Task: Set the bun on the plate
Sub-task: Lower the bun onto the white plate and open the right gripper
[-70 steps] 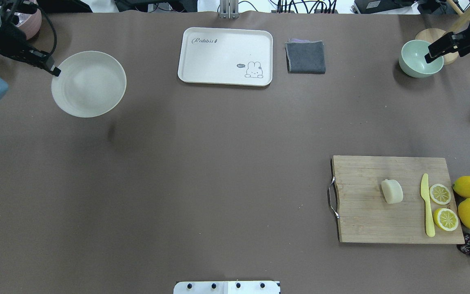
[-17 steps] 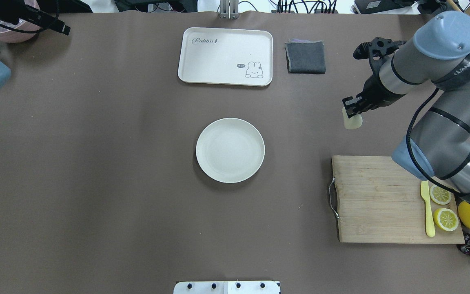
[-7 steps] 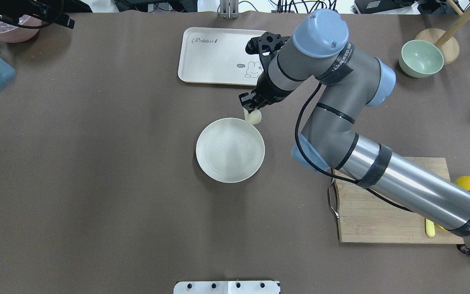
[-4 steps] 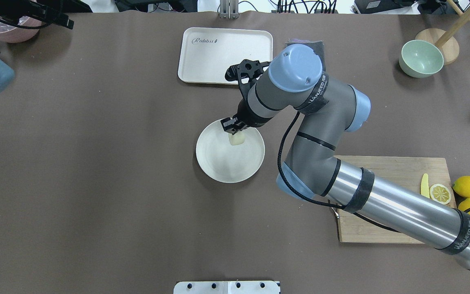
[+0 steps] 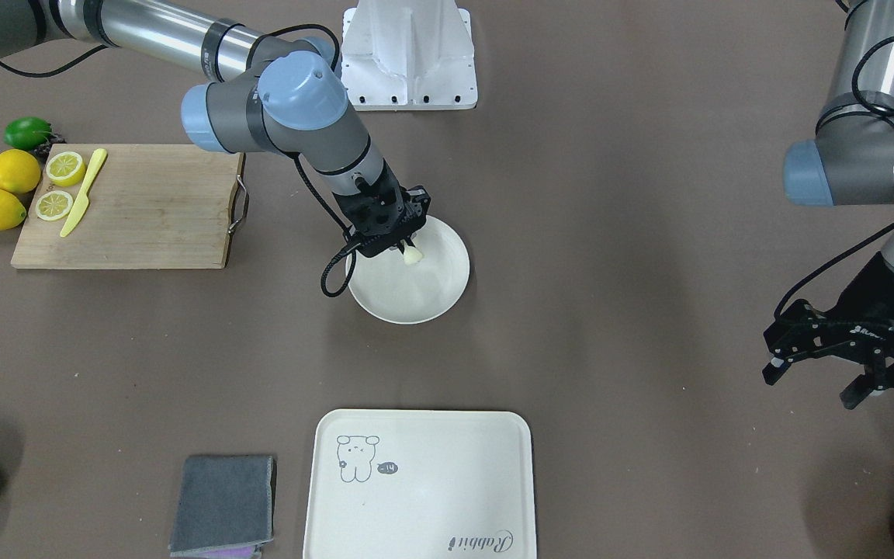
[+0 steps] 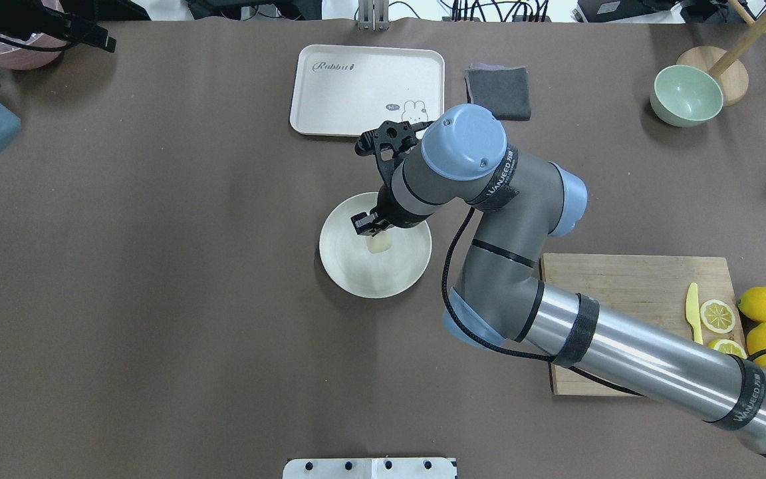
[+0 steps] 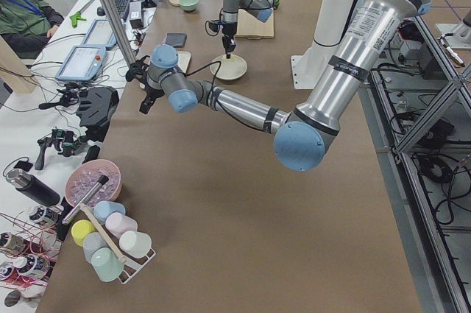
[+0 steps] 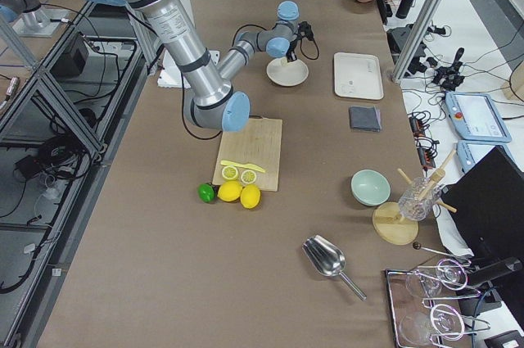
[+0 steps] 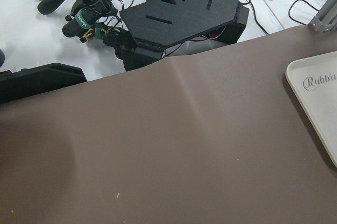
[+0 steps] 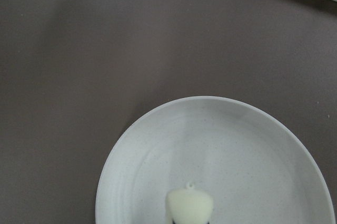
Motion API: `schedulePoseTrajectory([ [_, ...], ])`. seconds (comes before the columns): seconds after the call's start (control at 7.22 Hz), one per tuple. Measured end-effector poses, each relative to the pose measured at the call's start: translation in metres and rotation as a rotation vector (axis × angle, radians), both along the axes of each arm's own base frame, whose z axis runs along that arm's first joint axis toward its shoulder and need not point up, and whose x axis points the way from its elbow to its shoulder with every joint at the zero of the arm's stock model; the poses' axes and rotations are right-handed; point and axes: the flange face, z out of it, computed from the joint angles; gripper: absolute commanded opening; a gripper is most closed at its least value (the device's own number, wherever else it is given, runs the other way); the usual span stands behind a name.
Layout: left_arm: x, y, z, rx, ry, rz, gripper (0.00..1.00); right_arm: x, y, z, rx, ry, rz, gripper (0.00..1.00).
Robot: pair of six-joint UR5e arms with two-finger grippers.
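Note:
The bun (image 6: 379,243), a small pale cream lump, hangs from my right gripper (image 6: 366,227), which is shut on it just above the middle of the round off-white plate (image 6: 346,269). In the front-facing view the bun (image 5: 412,257) shows under the right gripper (image 5: 398,247) over the plate (image 5: 416,310). The right wrist view has the bun (image 10: 189,205) at its bottom edge above the plate (image 10: 158,150). Whether the bun touches the plate I cannot tell. My left gripper (image 5: 816,380) hovers open and empty near the table's far left corner.
A cream tray (image 6: 356,90) and a folded grey cloth (image 6: 499,93) lie beyond the plate. A wooden cutting board (image 6: 616,293) with a yellow knife (image 6: 691,313), lemon slices, lemons and a lime is at the right. A green bowl (image 6: 685,95) stands far right, a pink bowl (image 6: 4,53) far left.
My right gripper carried the bun from the cutting board in over the plate's middle and came lower. The left arm rose and opened its gripper.

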Motion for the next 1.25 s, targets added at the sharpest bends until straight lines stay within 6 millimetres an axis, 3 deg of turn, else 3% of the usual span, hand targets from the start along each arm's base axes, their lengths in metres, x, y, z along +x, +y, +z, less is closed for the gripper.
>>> schedulePoseTrajectory([
  [0.83,-0.001,0.002,0.009,-0.008,-0.005,-0.001,0.97,-0.003,0.006,-0.005,0.021,-0.028,-0.012,1.0],
  [1.25,-0.007,0.004,0.009,-0.007,-0.001,-0.003,0.97,0.013,-0.005,-0.011,0.034,-0.046,0.01,1.0],
])
